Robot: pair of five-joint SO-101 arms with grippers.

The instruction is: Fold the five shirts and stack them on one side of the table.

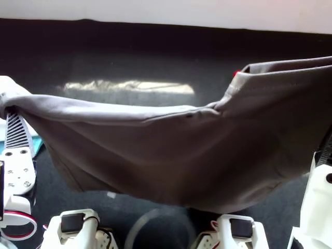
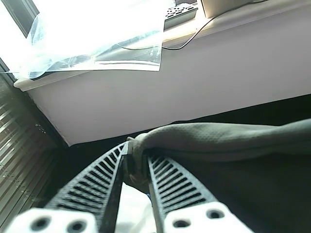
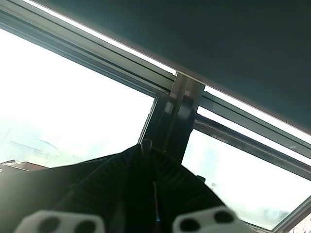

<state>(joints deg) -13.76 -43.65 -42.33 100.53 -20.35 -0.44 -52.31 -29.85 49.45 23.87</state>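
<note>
A grey shirt hangs stretched in the air across the high view, above the dark table. Its left end is pinched by my left gripper at the far left edge. In the left wrist view the ribbed fingers of my left gripper are shut on a bunched fold of the grey shirt. My right gripper points up toward a window, its dark fingers shut on the shirt's cloth. The shirt's right end rises past the right edge of the high view.
A white wall runs behind the table's far edge. A small red thing peeks out behind the shirt at the right. Both arm bases sit at the near edge, and a white arm part stands at the right.
</note>
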